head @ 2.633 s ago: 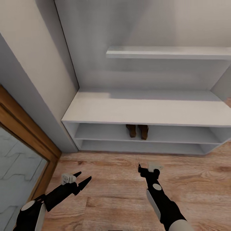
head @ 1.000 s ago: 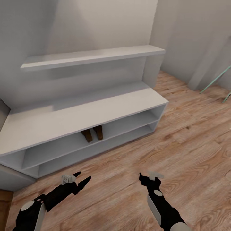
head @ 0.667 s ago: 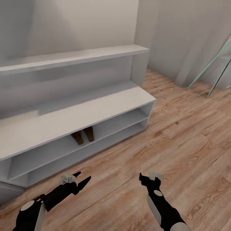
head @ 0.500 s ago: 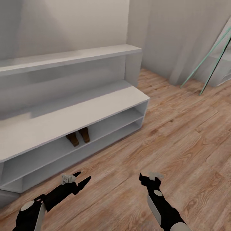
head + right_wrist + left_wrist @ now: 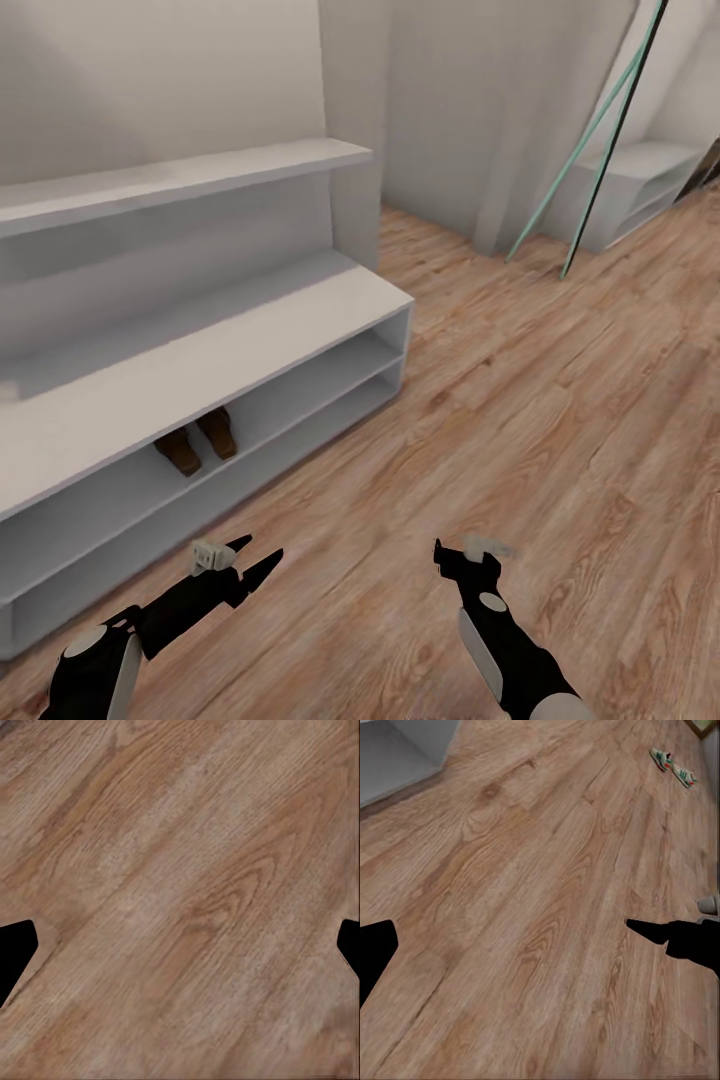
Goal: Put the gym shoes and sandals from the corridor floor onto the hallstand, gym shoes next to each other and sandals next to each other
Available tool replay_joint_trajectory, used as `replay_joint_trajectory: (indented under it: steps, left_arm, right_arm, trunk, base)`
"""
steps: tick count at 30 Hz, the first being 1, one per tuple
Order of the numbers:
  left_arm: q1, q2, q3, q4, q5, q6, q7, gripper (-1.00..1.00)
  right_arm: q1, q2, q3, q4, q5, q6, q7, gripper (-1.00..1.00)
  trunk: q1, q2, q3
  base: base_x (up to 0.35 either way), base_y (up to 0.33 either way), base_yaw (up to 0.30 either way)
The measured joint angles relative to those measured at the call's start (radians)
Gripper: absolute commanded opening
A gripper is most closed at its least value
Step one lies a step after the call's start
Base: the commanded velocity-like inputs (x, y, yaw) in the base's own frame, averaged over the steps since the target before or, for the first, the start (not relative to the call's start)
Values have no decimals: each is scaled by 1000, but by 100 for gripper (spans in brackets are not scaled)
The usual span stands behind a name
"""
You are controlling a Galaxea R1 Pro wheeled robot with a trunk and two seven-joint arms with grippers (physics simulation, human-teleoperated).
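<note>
Item: view swing. Over the last few seconds the whole head picture has slid; the hallstand (image 5: 240, 345) has gone from square ahead to the left side, and open corridor floor (image 5: 520, 400) now runs off to the right and far. This is the camera turning with the robot, not the furniture moving. Judgement: the robot is leaving the rack to go for the remaining footwear.

Item: two sandals (image 5: 198, 440). Side by side on the upper open tier of the hallstand, under its thick top. Judged as done.

Item: two gym shoes (image 5: 673, 767). Seen in the left wrist view as a small pair lying close together on the floor, far off, beside a wooden frame edge. Not yet collected.

Item: left gripper (image 5: 247, 562). Fingers spread wide, nothing between them, held above the floor without touching it.

Item: right gripper (image 5: 466, 556). Empty; the right wrist view shows its fingertips wide apart over bare planks.

Item: background. A thin green-and-black pole (image 5: 600, 130) leans at the far right by a second low white unit (image 5: 640, 190).
</note>
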Motion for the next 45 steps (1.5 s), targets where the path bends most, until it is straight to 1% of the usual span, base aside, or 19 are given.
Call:
replay_joint_trajectory:
  steps: [27,45]
  left_arm:
    - [0,0,-3,0,-1,0,1,100]
    - [-2,0,-3,6,-1,0,2,100]
  right_arm:
    - [0,0,1,0,0,0,0,100]
    - [0,0,1,0,0,0,0,100]
  trunk:
    - [0,0,1]
    - [0,0,18]
  base:
    - [6,-2,-300]
    - [232,-174,-260]
